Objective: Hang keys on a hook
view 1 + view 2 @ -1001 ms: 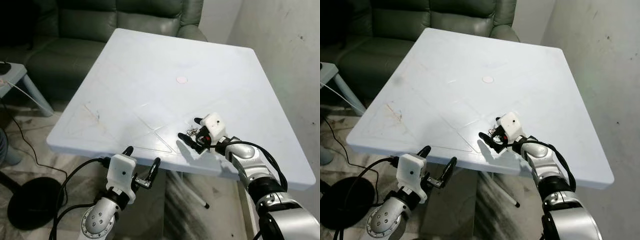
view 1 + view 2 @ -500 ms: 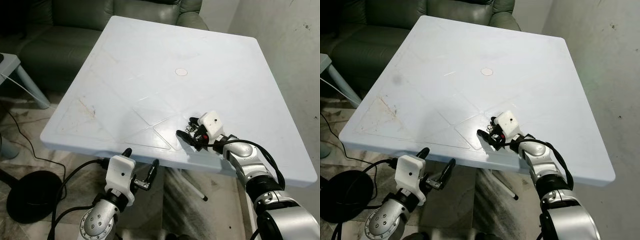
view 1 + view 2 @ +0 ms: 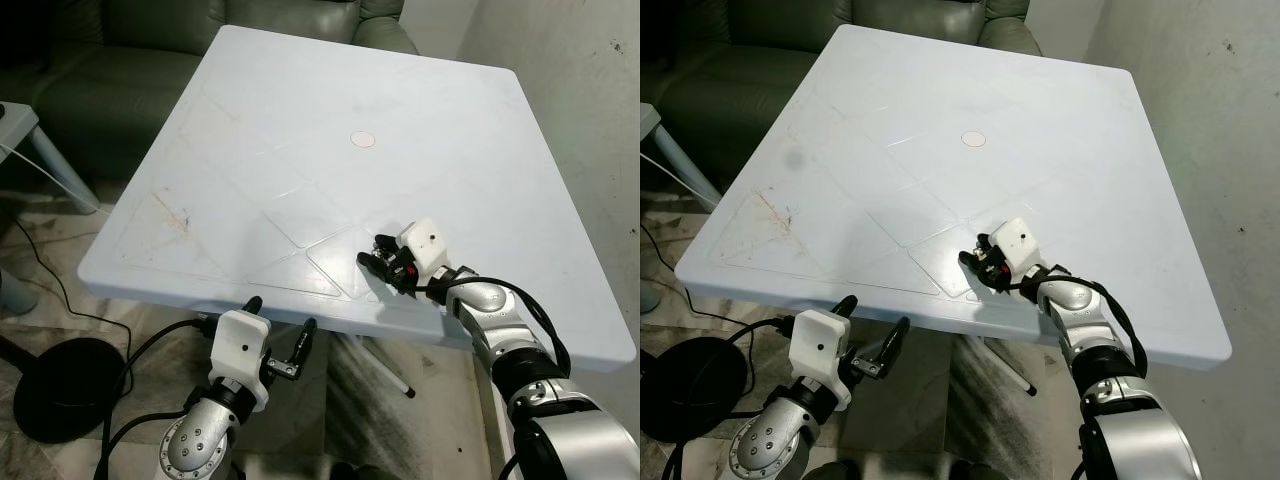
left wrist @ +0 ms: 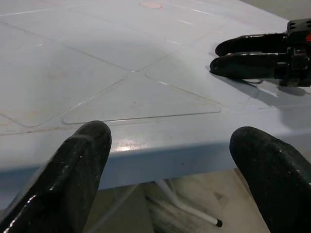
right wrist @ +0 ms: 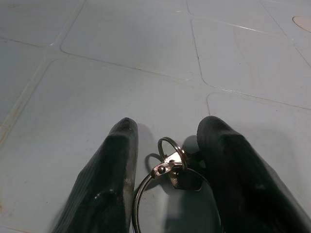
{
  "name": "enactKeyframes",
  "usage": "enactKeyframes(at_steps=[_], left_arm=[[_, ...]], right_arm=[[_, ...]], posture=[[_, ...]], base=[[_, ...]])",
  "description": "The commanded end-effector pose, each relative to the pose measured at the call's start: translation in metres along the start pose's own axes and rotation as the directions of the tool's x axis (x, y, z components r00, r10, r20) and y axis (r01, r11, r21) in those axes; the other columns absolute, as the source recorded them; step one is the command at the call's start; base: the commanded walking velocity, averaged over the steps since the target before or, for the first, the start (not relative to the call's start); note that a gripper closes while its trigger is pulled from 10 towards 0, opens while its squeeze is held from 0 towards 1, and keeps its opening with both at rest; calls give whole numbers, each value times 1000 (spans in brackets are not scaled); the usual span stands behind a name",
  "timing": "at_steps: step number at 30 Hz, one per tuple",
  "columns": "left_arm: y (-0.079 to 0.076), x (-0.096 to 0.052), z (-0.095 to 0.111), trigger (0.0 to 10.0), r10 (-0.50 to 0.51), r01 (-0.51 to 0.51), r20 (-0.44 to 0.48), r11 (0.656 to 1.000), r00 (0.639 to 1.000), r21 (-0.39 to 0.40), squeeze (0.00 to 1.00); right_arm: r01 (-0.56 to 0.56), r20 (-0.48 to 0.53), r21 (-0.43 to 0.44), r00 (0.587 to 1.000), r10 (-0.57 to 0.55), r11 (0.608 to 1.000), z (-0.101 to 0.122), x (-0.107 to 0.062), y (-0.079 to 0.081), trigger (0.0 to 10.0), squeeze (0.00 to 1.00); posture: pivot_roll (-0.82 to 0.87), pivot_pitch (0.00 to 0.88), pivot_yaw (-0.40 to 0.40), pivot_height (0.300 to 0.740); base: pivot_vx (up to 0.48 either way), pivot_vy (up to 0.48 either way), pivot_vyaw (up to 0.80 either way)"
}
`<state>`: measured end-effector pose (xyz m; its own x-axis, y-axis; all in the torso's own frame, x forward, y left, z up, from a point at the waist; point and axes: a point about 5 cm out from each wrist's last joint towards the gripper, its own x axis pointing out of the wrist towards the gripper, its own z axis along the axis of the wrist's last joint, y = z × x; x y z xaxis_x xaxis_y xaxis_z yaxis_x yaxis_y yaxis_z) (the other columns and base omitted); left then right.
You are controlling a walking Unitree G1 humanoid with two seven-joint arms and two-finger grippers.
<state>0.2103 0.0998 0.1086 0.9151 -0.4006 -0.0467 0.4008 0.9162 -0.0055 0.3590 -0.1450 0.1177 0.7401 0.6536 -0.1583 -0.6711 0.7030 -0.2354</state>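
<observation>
A bunch of keys on metal rings (image 5: 172, 167) lies on the pale blue table (image 3: 300, 120) near its front edge. My right gripper (image 3: 372, 255) rests low on the tabletop, its two black fingers (image 5: 114, 165) drawn in on either side of the rings, but it is not yet shut on the keys. In the eye views the keys are mostly hidden under its fingers. My left gripper (image 3: 283, 312) hangs below and in front of the table edge, open with nothing in it, pointing toward the right gripper (image 4: 252, 53).
A dark green sofa (image 3: 120, 60) stands behind the table. At the far left are a small light table (image 3: 20, 120) and a cable, with a black round base (image 3: 50, 385) on the floor. A grey wall (image 3: 590, 100) runs close along the right. A round mark (image 3: 362, 139) shows mid-table.
My right gripper's fingers have drawn closer together around the keys, from wide apart one second ago. The camera has shifted slightly. The left arm keeps its pose.
</observation>
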Motion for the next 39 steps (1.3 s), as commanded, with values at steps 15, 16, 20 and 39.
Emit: enactKeyframes(at_steps=[15, 16, 20, 39], left_arm=[[-4, 0, 3, 10000, -13, 13, 1, 1000, 1000, 6, 0], [-4, 0, 3, 10000, -13, 13, 1, 1000, 1000, 6, 0], [-4, 0, 3, 10000, -13, 13, 2, 1000, 1000, 5, 0], [-3, 3, 3, 10000, -3, 3, 8, 1000, 1000, 2, 0]], right_arm=[[19, -20, 9, 1000, -19, 1000, -2, -3, -5, 3569, 0], [19, -21, 8, 1000, -19, 1000, -2, -3, -5, 3765, 0], [20, -21, 8, 1000, -20, 1000, -2, -3, -6, 3725, 0], [232, 21, 155, 971, -238, 960, 7, 7, -14, 10000, 0]], posture=[[94, 193, -95, 740], [94, 193, -95, 740], [94, 193, -95, 740], [94, 185, -96, 740]], base=[[0, 0, 0], [0, 0, 0], [0, 0, 0], [0, 0, 0]])
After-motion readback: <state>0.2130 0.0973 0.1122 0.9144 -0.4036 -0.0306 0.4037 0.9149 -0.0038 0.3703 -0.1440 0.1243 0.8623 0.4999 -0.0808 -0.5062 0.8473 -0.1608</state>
